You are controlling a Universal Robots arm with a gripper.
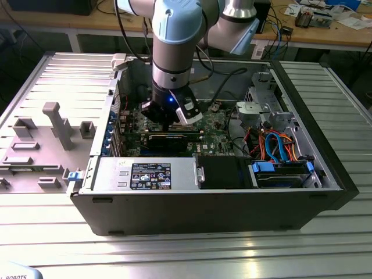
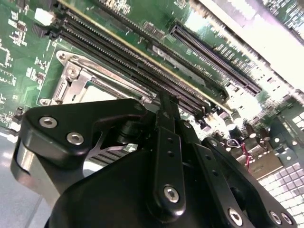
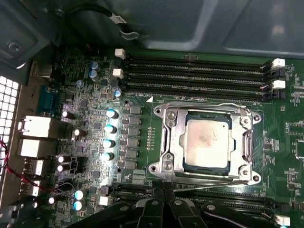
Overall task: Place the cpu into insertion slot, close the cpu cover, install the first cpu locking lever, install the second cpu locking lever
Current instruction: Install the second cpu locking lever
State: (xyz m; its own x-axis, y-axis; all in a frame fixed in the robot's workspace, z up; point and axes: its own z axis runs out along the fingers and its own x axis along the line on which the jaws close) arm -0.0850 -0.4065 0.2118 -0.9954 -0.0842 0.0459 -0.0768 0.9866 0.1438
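The cpu (image 3: pixel 206 142) lies flat in the insertion slot (image 3: pixel 176 164), its dull silver top showing through the window of the cpu cover (image 3: pixel 167 140), which is down over it. Thin wire levers run along two sides of the socket (image 3: pixel 204 105) (image 3: pixel 209 178). My gripper (image 3: pixel 163 195) is shut with nothing seen between its fingers, its tips just beside the socket's edge near one lever. In the second wrist view the black fingers (image 2: pixel 165 111) stand over the memory slots, with the socket's silver frame (image 2: pixel 76 78) partly hidden behind them. In the exterior view the gripper (image 1: pixel 169 123) reaches down into the case.
Long black memory slots (image 3: pixel 194 71) run on both sides of the socket. A long black card (image 1: pixel 168 139), a power supply (image 1: pixel 145 174) and a drive bay with blue and orange cables (image 1: pixel 279 148) crowd the open computer case (image 1: pixel 203 212). A grey fixture (image 1: pixel 52 125) stands at the exterior view's left.
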